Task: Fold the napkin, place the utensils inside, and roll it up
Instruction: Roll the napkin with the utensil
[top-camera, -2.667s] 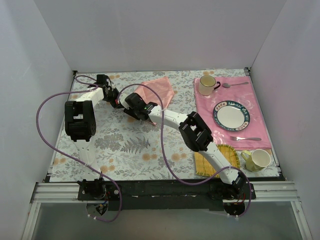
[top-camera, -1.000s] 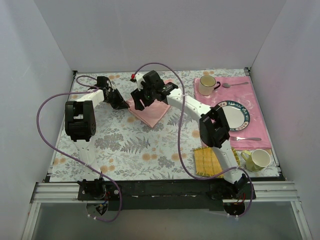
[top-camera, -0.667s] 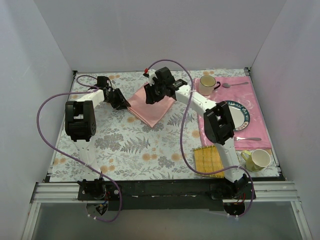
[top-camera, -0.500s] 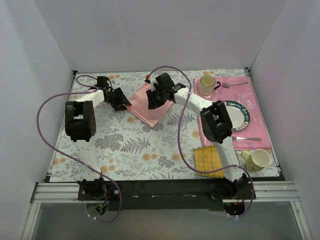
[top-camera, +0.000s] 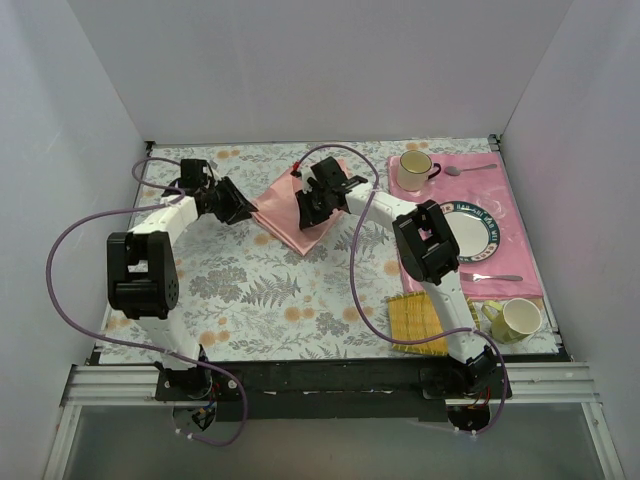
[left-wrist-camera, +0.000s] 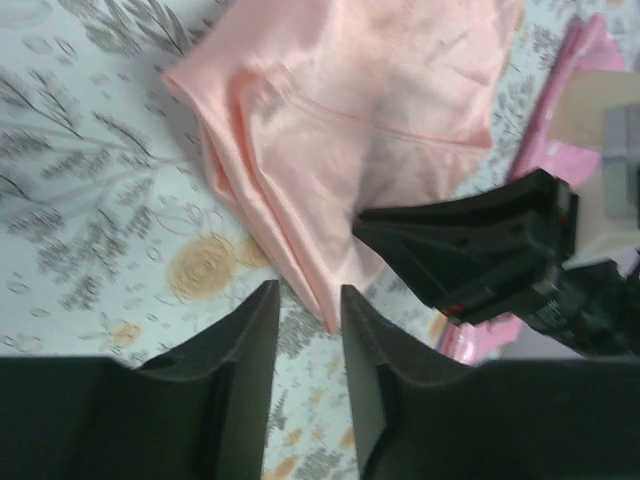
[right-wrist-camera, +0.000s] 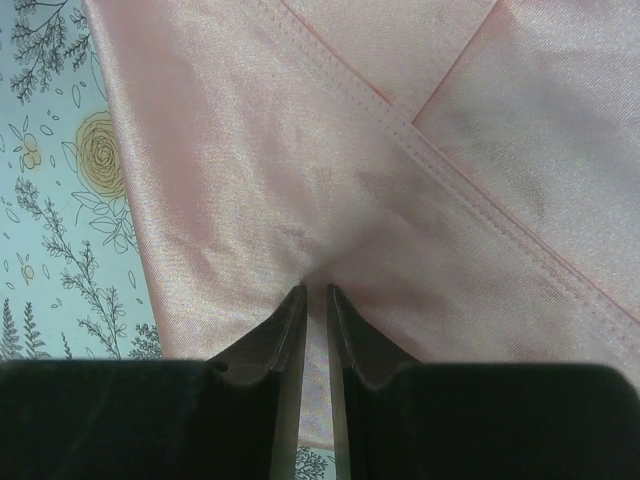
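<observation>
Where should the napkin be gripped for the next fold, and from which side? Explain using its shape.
Grip the napkin at its pointed corner facing the left tool, coming in low from that side. The layered edges taper there to a thin tip on the tablecloth, narrow enough for the open jaws. The middle is broad and flat, and the right tool pinches it there.

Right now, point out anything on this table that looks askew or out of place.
The napkin is folded unevenly: its layers do not line up, hemmed edges cross at an angle, and one side is bunched in ridges. The right gripper pinches a pucker into it. Nothing looks spilled or damaged.
</observation>
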